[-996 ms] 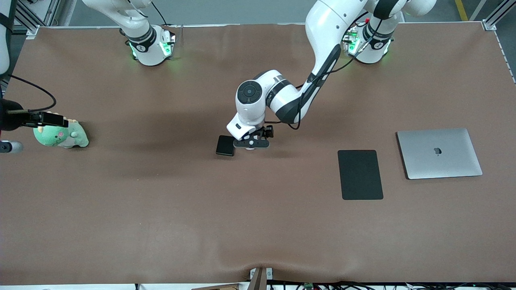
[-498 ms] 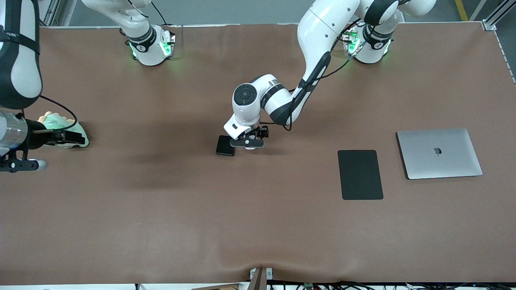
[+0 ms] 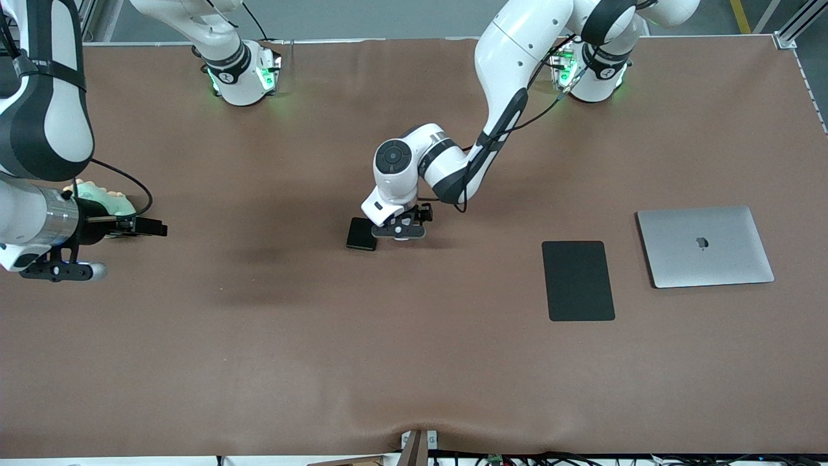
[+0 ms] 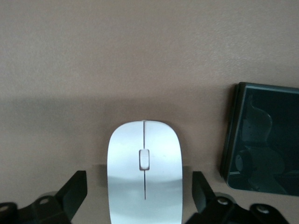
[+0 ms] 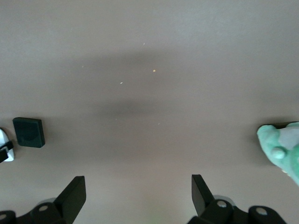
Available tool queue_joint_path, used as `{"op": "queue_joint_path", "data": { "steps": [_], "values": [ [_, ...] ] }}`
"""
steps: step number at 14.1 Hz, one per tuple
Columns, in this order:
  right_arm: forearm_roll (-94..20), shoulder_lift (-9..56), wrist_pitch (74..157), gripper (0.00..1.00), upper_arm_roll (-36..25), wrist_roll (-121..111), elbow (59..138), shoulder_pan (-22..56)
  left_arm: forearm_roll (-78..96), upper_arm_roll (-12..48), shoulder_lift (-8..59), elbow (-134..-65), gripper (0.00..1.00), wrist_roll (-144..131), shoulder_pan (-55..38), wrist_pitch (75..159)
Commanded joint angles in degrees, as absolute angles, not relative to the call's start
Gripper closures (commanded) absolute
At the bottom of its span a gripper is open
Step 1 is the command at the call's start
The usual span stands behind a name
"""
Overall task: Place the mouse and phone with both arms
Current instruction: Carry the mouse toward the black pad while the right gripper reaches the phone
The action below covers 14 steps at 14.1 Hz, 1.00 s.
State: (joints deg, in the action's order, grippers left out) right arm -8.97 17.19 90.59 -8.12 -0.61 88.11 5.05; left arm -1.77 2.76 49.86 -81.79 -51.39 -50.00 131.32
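The white mouse lies on the brown table between the fingers of my left gripper. That gripper is open and low around the mouse, with a gap on each side. In the front view the left gripper hides the mouse. The black phone lies flat beside the mouse, toward the right arm's end, and also shows in the left wrist view and in the right wrist view. My right gripper is open and empty, up over bare table near the right arm's end.
A green plush toy sits under the right arm and shows in the right wrist view. A flat black mouse pad and a closed silver laptop lie toward the left arm's end.
The right arm has swung in from the table's end, past the plush toy, toward the middle. The left gripper has shifted slightly toward the phone and settled lower around the mouse.
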Motion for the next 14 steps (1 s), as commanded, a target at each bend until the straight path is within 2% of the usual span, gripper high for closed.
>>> {"op": "queue_joint_path", "data": {
  "steps": [1, 2, 3, 9, 11, 14],
  "values": [
    [-10.2, 17.1, 91.4, 0.0, -8.0, 2.7, 89.2, 6.1, -3.3, 2.3, 51.0, -80.5, 0.75, -54.7, -50.9, 131.7],
    [-10.2, 17.1, 91.5, 0.0, -6.9, 5.3, 89.6, 6.4, -3.3, 2.3, 51.0, -80.5, 0.94, -54.7, -50.9, 131.7],
    [-10.2, 17.1, 91.5, 0.0, -5.2, 7.1, 89.6, 6.3, -3.3, 2.3, 50.7, -80.5, 1.0, -54.6, -50.9, 131.5],
    [-10.2, 17.4, 96.1, 0.0, 1.4, 13.7, 92.5, 6.5, -3.0, 2.2, 47.0, -80.3, 1.0, -54.6, -49.9, 126.9],
    [-10.2, 17.4, 99.4, 0.0, 3.9, 16.9, 94.3, 6.5, -2.9, 2.2, 44.1, -80.3, 0.95, -54.2, -48.5, 124.1],
    [-10.2, 18.1, 102.3, 0.0, 6.2, 19.9, 95.5, 6.9, -2.7, 2.3, 40.8, -80.5, 0.94, -53.9, -45.5, 121.6]
  ]
}}
